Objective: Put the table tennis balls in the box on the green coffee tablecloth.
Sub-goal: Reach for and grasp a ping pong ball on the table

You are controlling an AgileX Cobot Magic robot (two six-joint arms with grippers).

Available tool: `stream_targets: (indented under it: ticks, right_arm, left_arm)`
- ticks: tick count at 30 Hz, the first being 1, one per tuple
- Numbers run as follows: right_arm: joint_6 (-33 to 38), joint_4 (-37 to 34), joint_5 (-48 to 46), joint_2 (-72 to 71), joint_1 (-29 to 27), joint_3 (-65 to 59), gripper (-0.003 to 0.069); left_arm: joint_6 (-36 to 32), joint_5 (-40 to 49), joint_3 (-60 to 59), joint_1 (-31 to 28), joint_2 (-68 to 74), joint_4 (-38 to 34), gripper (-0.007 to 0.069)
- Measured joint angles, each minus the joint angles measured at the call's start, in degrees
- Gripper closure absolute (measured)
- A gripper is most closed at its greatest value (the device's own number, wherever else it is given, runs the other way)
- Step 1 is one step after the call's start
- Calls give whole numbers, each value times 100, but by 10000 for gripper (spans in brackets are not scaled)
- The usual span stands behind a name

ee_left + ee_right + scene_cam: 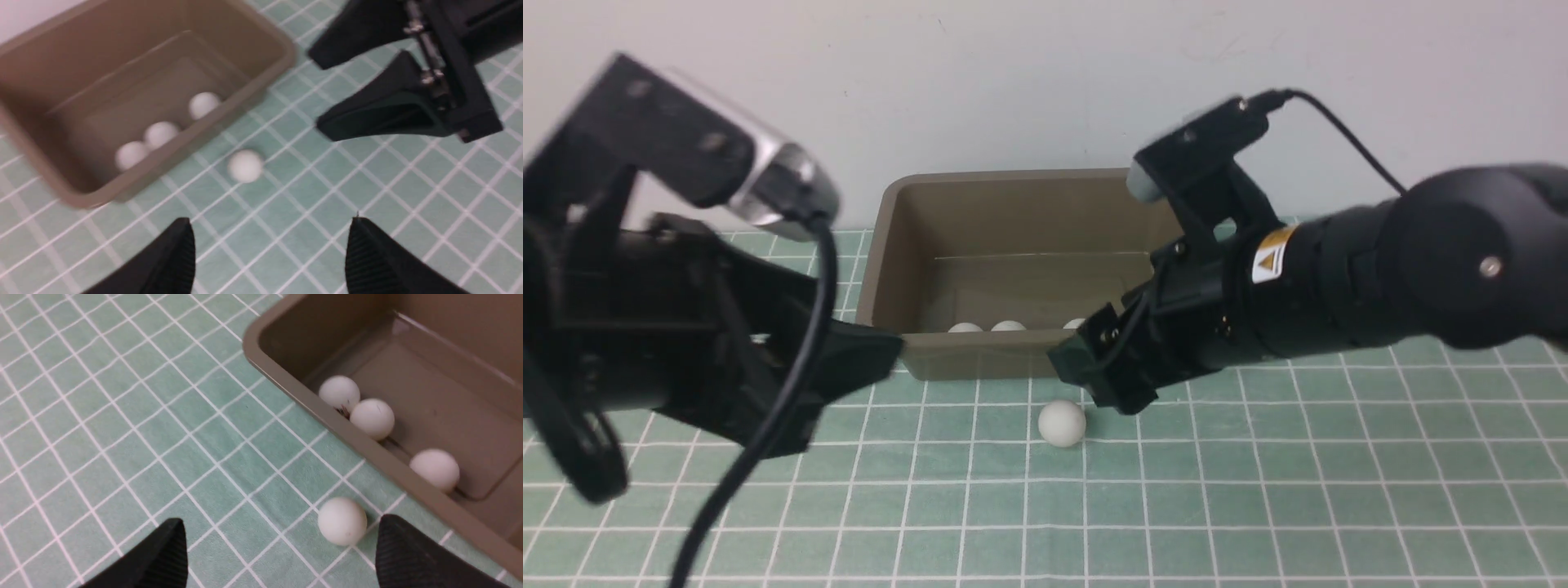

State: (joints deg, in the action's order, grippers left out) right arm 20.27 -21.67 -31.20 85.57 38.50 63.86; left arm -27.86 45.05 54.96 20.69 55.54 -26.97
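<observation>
**Left gripper moving empty while the right lined up on the one ball outside**

Closest to where I stood, the left gripper moved above the left side of the green tablecloth. Its fingers were spread apart with nothing between them, and it pointed toward the box.

The box sat at the far edge of the cloth, open on top. Three balls lay inside in a row along its near wall, two of them touching and the third a little apart.

The fourth, the loose ball, lay on the cloth just beside the outside of that same near wall.

The right gripper reached in high from the right side of the cloth with its jaws wide apart and empty. From its wrist camera the ball sat ahead of the fingertips, nearer one finger than the other, and touched neither.

By my reckoning the job was three parts done, and the step in hand was the approach to the final pick.

The next move looked to call for:
- shifting sideways to centre the ball between the fingers
- dropping until the pads sat level with its middle
- closing gently, since a light, smooth ball could squirt away or roll against the box wall
- lifting it clear of the flared rim before letting go inside
</observation>
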Motion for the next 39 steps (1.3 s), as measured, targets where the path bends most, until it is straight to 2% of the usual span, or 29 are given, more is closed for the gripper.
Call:
stream_targets:
  ticks: [5,11,15,28,39]
  right_arm:
    - [-71,-99,197,342,0,-105,99]
    - [-85,-418,606,1024,0,-105,99]
    - [-79,-746,975,1555,20,-105,99]
    - [-99,-962,2373,2405,505,-105,99]
    - [-64,-978,2446,2405,485,-105,99]
  left_arm:
    - [1259,196,0,0,-509,1272,178]
    - [1992,634,5,0,-896,1919,178]
    - [2060,741,5,0,-1006,1970,178]
    - [2295,1065,5,0,-1038,1970,178]
    - [2344,1334,5,0,-1038,1987,178]
